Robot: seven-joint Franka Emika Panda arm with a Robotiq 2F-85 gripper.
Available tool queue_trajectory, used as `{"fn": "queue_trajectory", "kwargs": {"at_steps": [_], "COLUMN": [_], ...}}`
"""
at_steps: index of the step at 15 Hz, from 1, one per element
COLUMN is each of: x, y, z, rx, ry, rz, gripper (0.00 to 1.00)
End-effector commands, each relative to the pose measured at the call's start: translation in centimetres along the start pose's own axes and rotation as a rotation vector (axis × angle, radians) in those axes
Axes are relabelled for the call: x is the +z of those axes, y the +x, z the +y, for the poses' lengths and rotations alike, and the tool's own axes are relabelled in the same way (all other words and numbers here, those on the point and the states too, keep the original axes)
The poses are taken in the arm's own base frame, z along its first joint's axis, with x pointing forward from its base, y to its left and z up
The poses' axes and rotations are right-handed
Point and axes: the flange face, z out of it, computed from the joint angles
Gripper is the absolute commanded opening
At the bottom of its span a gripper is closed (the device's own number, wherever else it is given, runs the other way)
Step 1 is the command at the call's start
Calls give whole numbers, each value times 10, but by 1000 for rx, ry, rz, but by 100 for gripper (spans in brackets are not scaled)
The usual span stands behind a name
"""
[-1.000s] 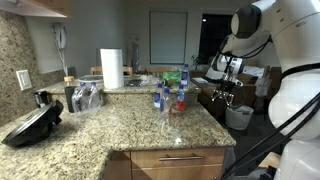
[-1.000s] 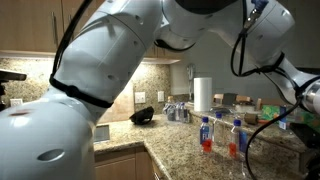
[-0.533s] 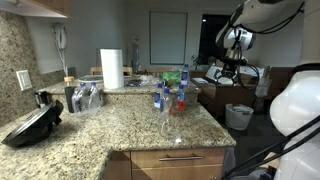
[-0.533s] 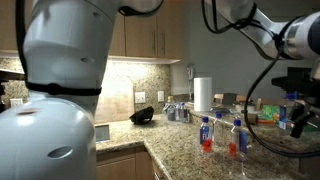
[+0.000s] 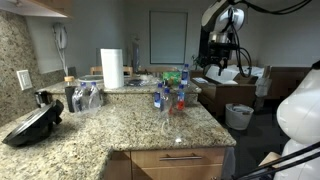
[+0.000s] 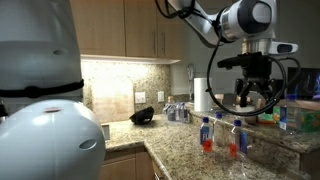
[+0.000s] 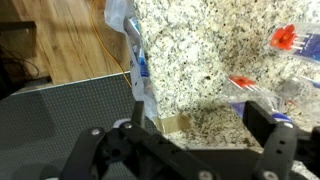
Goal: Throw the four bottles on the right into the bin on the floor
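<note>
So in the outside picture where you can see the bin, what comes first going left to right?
Wall outlet → paper-towel roll → bottles → gripper → bin.

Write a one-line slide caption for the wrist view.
Wrist camera looking down: open jaws over a speckled granite counter holding clear plastic bottles.

A speckled granite counter (image 5: 110, 130) tops wooden drawers (image 5: 180, 158), with wooden wall cabinets (image 6: 130, 25) above a lit backsplash (image 6: 115, 85).
</note>
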Motion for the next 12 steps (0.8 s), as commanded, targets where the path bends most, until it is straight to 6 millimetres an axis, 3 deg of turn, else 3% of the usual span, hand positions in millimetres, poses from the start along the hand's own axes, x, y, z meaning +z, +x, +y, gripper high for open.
{"fn": "queue_trajectory", "kwargs": {"at_steps": [1,7,12], "x": [-1,-1,-12], "y": [-4,-6,12], "z": [-4,0,-18], "rx": [-16,-14,-20], "ry": [-4,-6,-6], "rz": [6,12,36], "gripper": [100,100,100]}}
